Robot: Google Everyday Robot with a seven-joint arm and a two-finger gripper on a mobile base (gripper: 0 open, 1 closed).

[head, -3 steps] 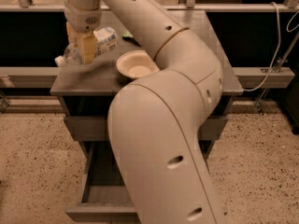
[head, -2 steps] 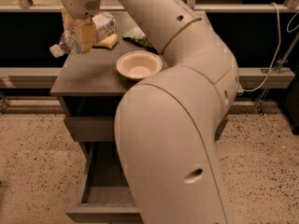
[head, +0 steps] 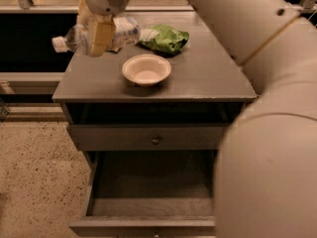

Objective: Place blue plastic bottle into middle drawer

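Now the two-finger gripper (head: pixel 99 37) hangs above the bench's rear left corner, its yellowish fingers clamped across the blue plastic bottle (head: pixel 125 30), clear and crinkly with a white cap. The bottle lies level in the air, cap jutting past the left edge. The middle drawer (head: pixel 148 182), a wide grey wooden tray with a dark floor, stands pulled out below the front edge. The carry should pass forward over that edge, clear of the shallow cream bowl (head: pixel 146 69), then descend with the bottle lengthwise along the drawer and release low, since the round body is likely to roll.
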